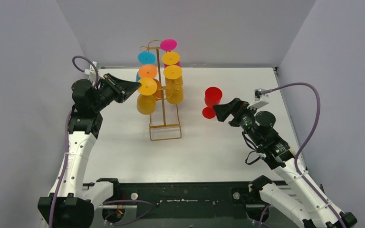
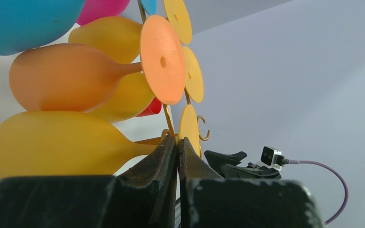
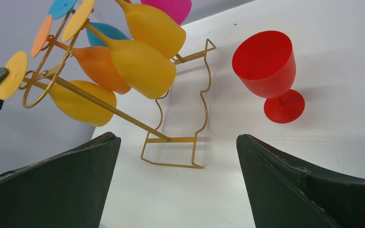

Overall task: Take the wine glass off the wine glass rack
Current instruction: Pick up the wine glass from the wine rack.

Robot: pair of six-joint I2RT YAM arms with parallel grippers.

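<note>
The gold wire wine glass rack [image 1: 164,124] stands mid-table with several wine glasses hanging on it: pink [image 1: 168,45], blue [image 1: 147,58], orange [image 1: 148,71] and yellow [image 1: 147,95]. My left gripper [image 1: 137,85] is raised at the rack's left side and shut. Its tips [image 2: 177,138] meet right at the lowest yellow glass's foot [image 2: 189,127] and a rack wire [image 2: 169,126]; whether they pinch either is unclear. A red wine glass [image 1: 212,99] stands upright on the table to the right. My right gripper [image 1: 222,111] is open beside it, with nothing between its fingers [image 3: 175,137].
The rack's rectangular looped base [image 3: 171,152] lies on the white table [image 1: 209,147] in front of my right gripper. Grey walls close in the back and both sides. The arm bases and a black rail [image 1: 180,197] run along the near edge.
</note>
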